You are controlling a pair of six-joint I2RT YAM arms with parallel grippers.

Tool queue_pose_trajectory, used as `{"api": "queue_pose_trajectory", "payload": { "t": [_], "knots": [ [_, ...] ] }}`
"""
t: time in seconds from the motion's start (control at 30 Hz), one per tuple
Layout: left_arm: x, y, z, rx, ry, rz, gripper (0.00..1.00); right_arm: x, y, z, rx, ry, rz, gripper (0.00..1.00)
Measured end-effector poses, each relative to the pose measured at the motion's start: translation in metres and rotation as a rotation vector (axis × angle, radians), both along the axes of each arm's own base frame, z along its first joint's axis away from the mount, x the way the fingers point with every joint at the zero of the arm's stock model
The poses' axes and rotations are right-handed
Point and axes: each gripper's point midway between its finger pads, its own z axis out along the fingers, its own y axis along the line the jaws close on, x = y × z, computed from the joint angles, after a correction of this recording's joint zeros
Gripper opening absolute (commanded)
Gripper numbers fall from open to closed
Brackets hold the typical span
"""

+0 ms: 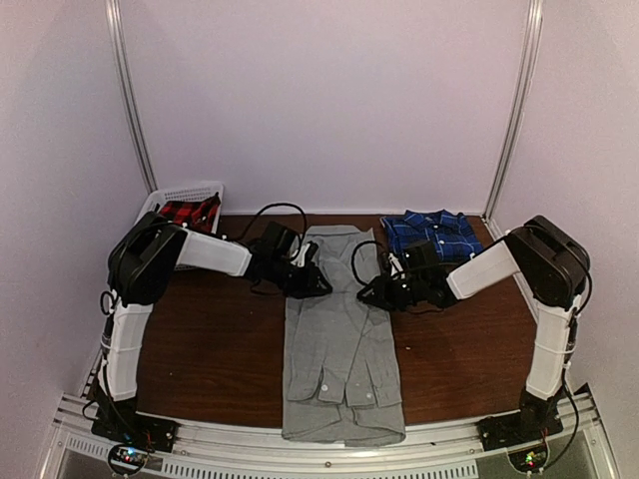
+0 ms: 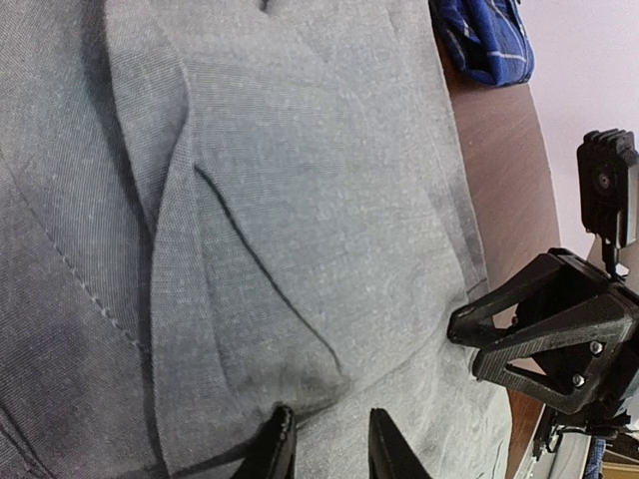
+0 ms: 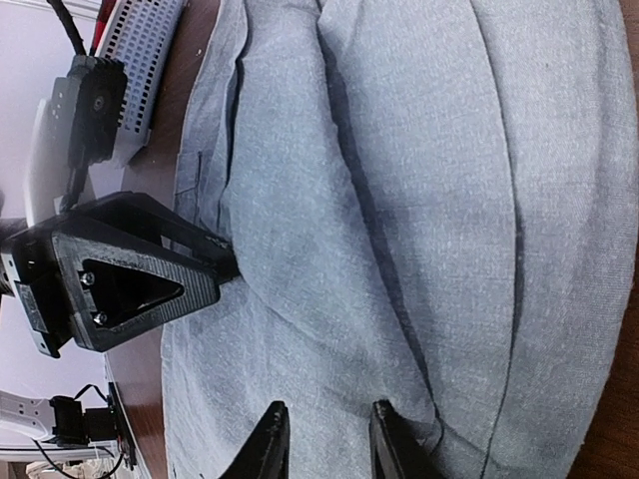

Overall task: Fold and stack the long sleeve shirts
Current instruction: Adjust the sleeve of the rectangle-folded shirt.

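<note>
Top external view: grey shirt (image 1: 339, 339) lies lengthwise at the centre of the worktop (image 1: 220, 349); plaid shirt (image 1: 431, 232) sits at the far right. Left pincer (image 1: 318, 284) and right pincer (image 1: 367, 292) stand narrow, each low over the grey shirt. The cloth is probably light and limp — best gripped at seams or doubled edges.

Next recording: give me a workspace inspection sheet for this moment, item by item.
Surface: brown wooden table, no damage seen.
Job's things: plain light grey button-front shirt lies lengthwise mid-table, sleeves folded in, near end over the edge; dark blue plaid shirt sits folded far right.
Clutter: white perforated plastic basket far left, holding red-and-black plaid cloth.
Grippers: left gripper and right gripper are each low over the grey shirt.
Cables: black cables loop above both wrists.
Surroundings: plain white walls; metal rail along the near edge.
</note>
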Motion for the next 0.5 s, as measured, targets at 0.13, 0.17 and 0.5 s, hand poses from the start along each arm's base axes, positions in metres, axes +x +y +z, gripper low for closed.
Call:
{"api": "queue_pose_trajectory", "payload": {
  "t": [0.13,0.17,0.5],
  "knots": [
    [0.001,0.001,0.001,0.015,-0.004,0.001,0.27,-0.001,-0.002,0.000,-0.019,-0.008,0.003,0.29],
    [0.002,0.002,0.002,0.022,-0.007,0.001,0.27,-0.002,-0.004,0.001,-0.028,-0.011,0.001,0.29],
    [-0.007,0.014,0.070,0.012,-0.096,-0.006,0.27,-0.023,-0.026,0.051,-0.061,-0.102,-0.012,0.30]
  ]
}}
